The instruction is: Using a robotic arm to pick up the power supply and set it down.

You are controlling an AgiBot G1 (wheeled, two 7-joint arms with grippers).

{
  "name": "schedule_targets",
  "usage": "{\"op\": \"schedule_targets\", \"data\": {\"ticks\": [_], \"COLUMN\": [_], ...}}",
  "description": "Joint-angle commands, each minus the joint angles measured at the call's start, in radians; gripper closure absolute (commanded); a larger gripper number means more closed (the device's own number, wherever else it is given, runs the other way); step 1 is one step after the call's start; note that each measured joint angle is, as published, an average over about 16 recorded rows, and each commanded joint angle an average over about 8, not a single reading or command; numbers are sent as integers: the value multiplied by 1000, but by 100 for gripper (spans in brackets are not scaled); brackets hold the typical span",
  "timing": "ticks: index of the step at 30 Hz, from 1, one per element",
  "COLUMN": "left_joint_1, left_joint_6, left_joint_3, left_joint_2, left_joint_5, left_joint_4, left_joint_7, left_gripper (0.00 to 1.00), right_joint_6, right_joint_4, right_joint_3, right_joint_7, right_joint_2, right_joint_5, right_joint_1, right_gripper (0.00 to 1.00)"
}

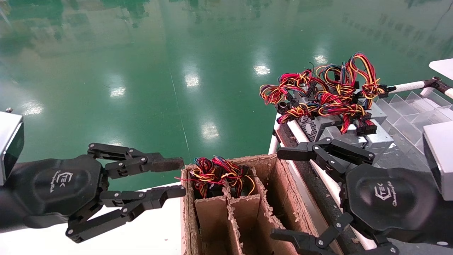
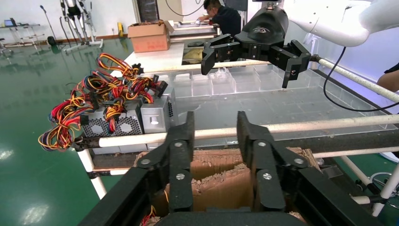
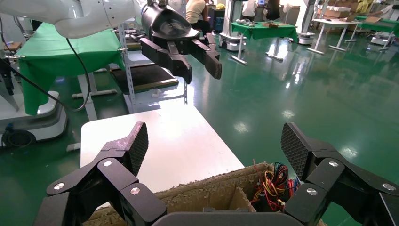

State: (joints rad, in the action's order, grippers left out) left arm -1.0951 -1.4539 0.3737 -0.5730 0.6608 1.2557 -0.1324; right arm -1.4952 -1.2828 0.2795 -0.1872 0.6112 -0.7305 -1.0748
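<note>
Several grey power supply boxes (image 1: 380, 136) (image 2: 153, 120) lie together on a pipe rack at the right, under a tangle of red, yellow and black wires (image 1: 318, 92) (image 2: 103, 92). Another bunch of wires (image 1: 219, 175) (image 3: 275, 183) pokes out of a far compartment of a cardboard box (image 1: 185, 212). My right gripper (image 1: 283, 194) (image 3: 215, 146) hangs wide open over the box's right side, just short of the power supplies, with nothing between its fingers. On the other side, my left gripper (image 1: 175, 179) (image 2: 215, 129) is closing, half shut and empty at the box's left far corner.
The cardboard box has torn dividers (image 1: 230, 209) and stands on a white table (image 1: 148, 233) (image 3: 179, 136). The rack has white pipes (image 1: 295, 129) (image 2: 282, 127) and clear plastic trays (image 1: 407, 113). Green floor lies beyond. People and benches show far off in the wrist views.
</note>
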Motion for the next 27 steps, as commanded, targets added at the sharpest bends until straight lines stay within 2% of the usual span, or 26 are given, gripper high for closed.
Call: {"op": "schedule_targets", "data": {"ticks": [1,13,14,21,22,27], "left_joint_1": [0,0,0,0,0,0], "left_joint_6": [0,0,0,0,0,0], "left_joint_3": [0,0,0,0,0,0], "left_joint_2": [0,0,0,0,0,0], "left_joint_5": [0,0,0,0,0,0], "left_joint_4": [0,0,0,0,0,0], "left_joint_7": [0,0,0,0,0,0], "left_gripper": [100,100,92,5,0,0], "right_joint_6": [0,0,0,0,0,1], "right_joint_4": [0,0,0,0,0,1], "right_joint_3": [0,0,0,0,0,0], "right_joint_7": [0,0,0,0,0,0], "right_joint_2": [0,0,0,0,0,0], "right_joint_5": [0,0,0,0,0,-1], "right_joint_1": [0,0,0,0,0,0], "right_gripper": [0,0,0,0,0,0]}}
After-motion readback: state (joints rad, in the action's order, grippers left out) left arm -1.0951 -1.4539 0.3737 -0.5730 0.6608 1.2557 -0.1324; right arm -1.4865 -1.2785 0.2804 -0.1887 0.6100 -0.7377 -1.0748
